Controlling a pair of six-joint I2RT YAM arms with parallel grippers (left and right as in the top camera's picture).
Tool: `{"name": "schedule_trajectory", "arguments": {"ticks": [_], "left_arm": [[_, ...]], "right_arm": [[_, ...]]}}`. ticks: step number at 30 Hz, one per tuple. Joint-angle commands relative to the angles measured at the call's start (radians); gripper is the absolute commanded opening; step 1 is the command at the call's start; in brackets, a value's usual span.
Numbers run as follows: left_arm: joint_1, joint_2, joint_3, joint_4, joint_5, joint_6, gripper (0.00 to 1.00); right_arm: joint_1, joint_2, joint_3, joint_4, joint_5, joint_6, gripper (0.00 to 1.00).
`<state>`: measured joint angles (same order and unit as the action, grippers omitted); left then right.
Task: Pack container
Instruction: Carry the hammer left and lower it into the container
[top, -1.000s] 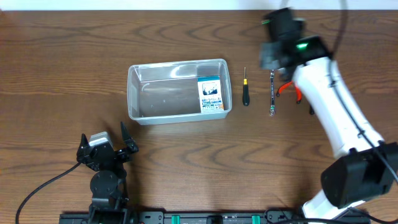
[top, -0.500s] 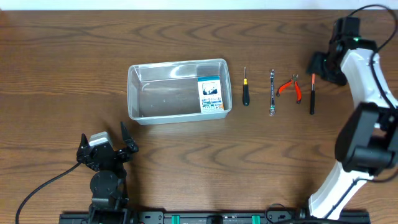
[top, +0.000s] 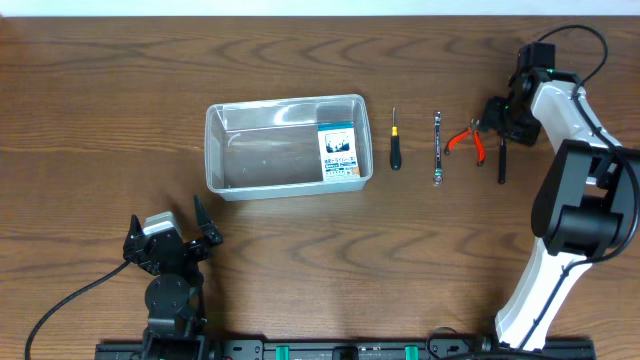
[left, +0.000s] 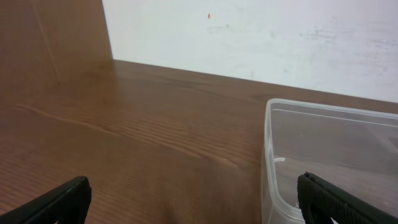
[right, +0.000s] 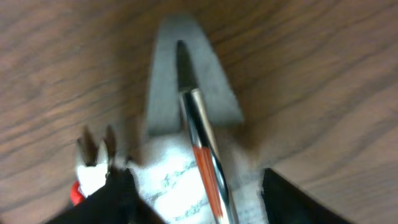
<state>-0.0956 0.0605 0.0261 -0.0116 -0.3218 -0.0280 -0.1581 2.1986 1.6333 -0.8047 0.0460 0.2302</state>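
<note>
Low over the red driver, right tool spread wide

Brown wood-grain desk (top: 300, 260) fills the overhead view. The white right arm (top: 570, 110) rises from the near right edge and arches to the far right part of the desk. The right tool (top: 500, 122) sits there above the upper end of the red driver (top: 501, 165), just beside the pliers (top: 467, 140). In the right wrist view its fingers (right: 112, 199) stand apart at the bottom corners, released. The driver's chrome shaft runs up between them and touches neither, and the pliers' tips show at the left edge. That view is blurred, so whether the tool touches the desk cannot be told.

The left arm (top: 168, 295) is folded at the near left edge. The left tool (top: 167, 222) is released too, with its fingers wide and pointing toward the container.

The container (top: 285, 100) lies left of centre on the desk with its long side across. It is well apart from the right tool and near the left one, and the left wrist view shows its near corner. A blue-and-white box (top: 339, 153) stands inside against its right end wall.

Right of the container four implements lie in a row, each apart from its neighbour: black driver (top: 395, 150), wrench (top: 437, 150), pliers, red driver.
</note>
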Motion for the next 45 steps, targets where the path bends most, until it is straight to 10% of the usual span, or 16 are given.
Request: {"name": "schedule_trajectory", "arguments": {"ticks": [1,17,25,45], "left_arm": [[-0.003,-0.004,-0.022,-0.029,-0.02,0.002,0.98],[-0.003,-0.004,-0.022,-0.029,-0.019,0.002,0.98],[-0.003,-0.004,-0.022,-0.029,-0.02,0.002,0.98],[-0.003,-0.004,-0.022,-0.029,-0.019,0.002,0.98]], "right_arm": [[-0.005,0.024,-0.003,0.012,0.013,-0.003,0.49],[-0.004,-0.071,0.032,-0.076,0.009,-0.007,0.01],[0.122,-0.38,0.052,-0.095,-0.103,-0.056,0.01],[0.813,-0.259,0.05,0.092,-0.383,-1.326,0.01]]}}
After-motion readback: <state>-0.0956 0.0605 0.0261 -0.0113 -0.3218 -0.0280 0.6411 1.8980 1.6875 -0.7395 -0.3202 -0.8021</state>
